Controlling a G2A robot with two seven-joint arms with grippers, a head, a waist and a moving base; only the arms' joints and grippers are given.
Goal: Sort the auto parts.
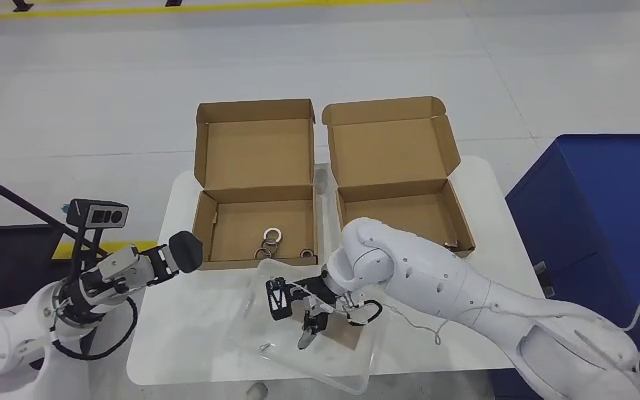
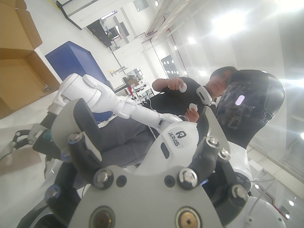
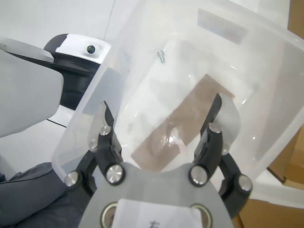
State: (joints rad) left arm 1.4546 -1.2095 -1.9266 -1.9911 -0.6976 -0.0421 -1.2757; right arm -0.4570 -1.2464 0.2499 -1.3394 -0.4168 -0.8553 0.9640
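A clear plastic bin point(image 1: 345, 378) stands at the table's front, with a small silver bolt point(image 3: 161, 56) lying on its floor near a brown patch point(image 3: 180, 119). In the top view the bolt point(image 1: 265, 347) lies at the bin's left side. My right gripper point(image 3: 161, 106) hangs open inside the bin point(image 3: 261, 77), above the brown patch, with nothing between its fingers; the top view shows this gripper point(image 1: 308, 328) mid-bin. My left gripper point(image 2: 147, 119) is open and empty, tilted upward at the table's left edge point(image 1: 185, 250). Metal rings point(image 1: 270, 237) lie in the left cardboard box point(image 1: 212, 215).
A second open cardboard box point(image 1: 395, 210) stands at the back right with small parts point(image 1: 455, 245) in its corner. Both lids stand raised behind. A blue cabinet point(image 1: 580, 200) is off the table's right side.
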